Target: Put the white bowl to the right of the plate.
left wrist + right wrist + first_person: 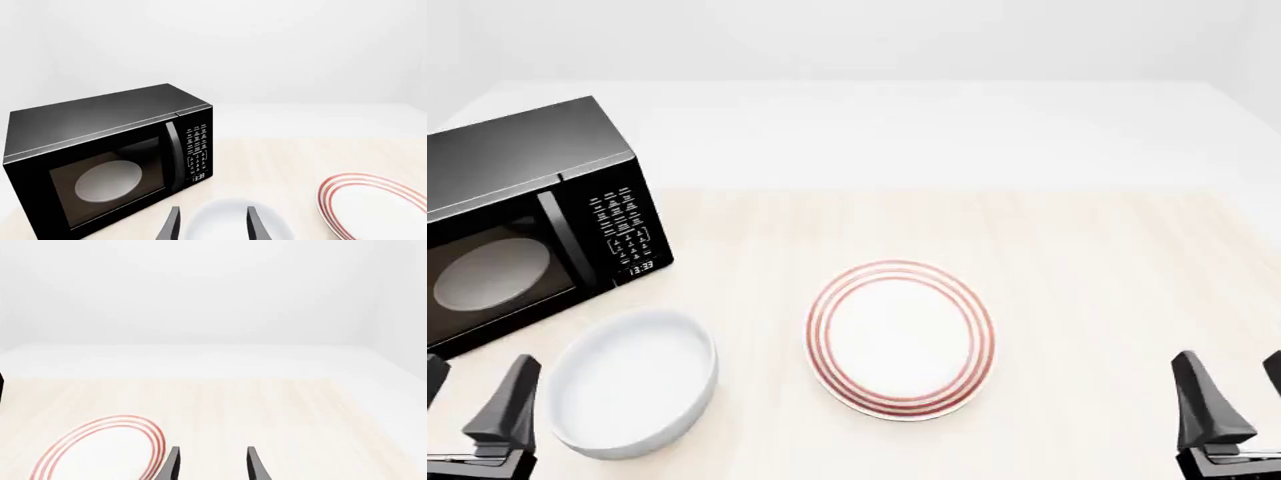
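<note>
A: Where is the white bowl (630,380)?
B: Left of the plate (900,338), a little nearer the arms, apart from it, in front of the black microwave (527,220).
A: The 2 claws?
B: The left gripper (212,224) is spread with nothing held, well left of the plate. The right gripper (212,464) is spread too, well right of the plate.

left claw (474,405): black, tapered fingers | right claw (1241,395): black, tapered fingers
</note>
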Controlling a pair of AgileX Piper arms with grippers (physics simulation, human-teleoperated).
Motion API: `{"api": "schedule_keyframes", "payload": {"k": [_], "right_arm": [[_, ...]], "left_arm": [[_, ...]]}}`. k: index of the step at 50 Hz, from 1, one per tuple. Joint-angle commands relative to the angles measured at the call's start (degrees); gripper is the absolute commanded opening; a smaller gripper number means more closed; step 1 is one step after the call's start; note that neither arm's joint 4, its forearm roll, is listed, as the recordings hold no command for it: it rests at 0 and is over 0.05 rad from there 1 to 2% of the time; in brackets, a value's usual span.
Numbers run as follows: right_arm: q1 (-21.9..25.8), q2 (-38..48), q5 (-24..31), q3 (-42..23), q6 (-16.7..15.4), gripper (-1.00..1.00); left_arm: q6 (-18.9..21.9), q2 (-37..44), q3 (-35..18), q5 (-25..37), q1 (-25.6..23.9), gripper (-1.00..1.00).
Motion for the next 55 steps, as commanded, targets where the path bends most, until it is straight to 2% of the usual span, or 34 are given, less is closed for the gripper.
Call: {"api": "schedule_keyframes", "payload": {"k": [1,3,5,7,14,16,17,18,19,20,22,23,25,26,30,32,33,34,35,39,40,41,44,48,52,53,54,55], "right_arm": [[0.6,1.4,-2.3,1.5,0.0,1.0],[0.9,1.8,-2.4,1.5,-0.3,1.0],[2.1,1.4,-2.2,1.4,1.8,1.0],[1.1,1.9,-2.5,1.3,-0.8,1.0],[0.3,9.9,-7.7,0.7,-1.3,1.0],[0.3,8.1,-4.9,-1.0,-1.5,1.0],[1.4,7.6,-3.7,-2.7,-0.5,1.0],[0.6,10.0,-4.7,-3.7,-0.8,1.0],[0.6,9.5,-3.4,-4.7,-0.5,1.0],[2.2,9.6,-3.1,-5.6,1.0,1.0],[3.3,12.7,-4.6,-6.6,-0.2,1.0],[5.4,17.8,-7.1,-7.3,-2.9,1.0],[6.6,20.4,-8.9,-8.1,-1.2,1.0],[7.8,24.5,-10.6,-9.1,-1.3,1.0],[10.1,30.7,-15.0,-10.3,-2.9,1.0],[10.0,33.2,-16.9,-10.9,-2.5,1.0],[11.2,36.0,-18.2,-11.7,-2.3,1.0],[10.9,42.7,-19.9,-13.9,-2.5,1.0],[12.3,42.9,-20.6,-14.4,-1.4,1.0],[14.7,48.2,-21.6,-18.2,-3.0,1.0],[14.4,52.4,-21.0,-20.5,-3.9,1.0],[17.6,53.7,-21.2,-22.5,-3.0,1.0],[20.1,56.9,-21.2,-25.5,-3.7,1.0],[22.7,61.2,-20.8,-29.3,-4.7,1.0],[24.6,64.9,-20.8,-32.8,-4.4,1.0],[24.0,67.4,-19.6,-34.5,-5.2,1.0],[25.4,68.9,-19.1,-35.9,-3.8,1.0],[26.1,69.9,-18.9,-37.1,-4.1,1.0]], "left_arm": [[0.0,0.3,-0.1,-0.1,0.0,1.0],[0.0,0.3,-0.1,-0.1,0.0,1.0],[0.0,0.3,-0.1,-0.1,0.0,1.0],[0.0,0.3,-0.1,-0.1,0.0,1.0],[0.0,0.3,-0.1,-0.1,0.0,1.0],[0.0,0.3,-0.1,-0.1,0.0,1.0],[0.0,0.3,-0.1,-0.1,0.0,1.0],[0.0,0.3,-0.1,-0.1,0.0,1.0],[0.0,0.3,-0.1,-0.1,0.0,1.0],[0.0,0.3,-0.1,-0.1,0.0,1.0],[0.0,0.3,-0.1,-0.1,0.0,1.0],[0.0,0.3,-0.1,-0.1,0.0,1.0],[0.0,0.3,-0.1,-0.1,0.0,1.0],[0.0,0.3,-0.1,-0.1,0.0,1.0],[0.0,0.3,-0.1,-0.1,0.0,1.0],[0.0,0.3,-0.1,-0.1,0.0,1.0],[0.0,0.3,-0.1,-0.1,0.0,1.0],[0.0,0.3,-0.1,-0.1,0.0,1.0],[0.0,0.3,-0.1,-0.1,0.0,1.0],[0.0,0.3,-0.1,-0.1,0.0,1.0],[0.0,0.3,-0.1,-0.1,0.0,1.0],[0.0,0.3,-0.1,-0.1,0.0,1.0],[0.0,0.3,-0.1,-0.1,0.0,1.0],[0.0,0.3,-0.1,-0.1,0.0,1.0],[0.0,0.3,-0.1,-0.1,0.0,1.0],[0.0,0.3,-0.1,-0.1,0.0,1.0],[0.0,0.3,-0.1,-0.1,0.0,1.0],[0.0,0.3,-0.1,-0.1,0.0,1.0]]}}
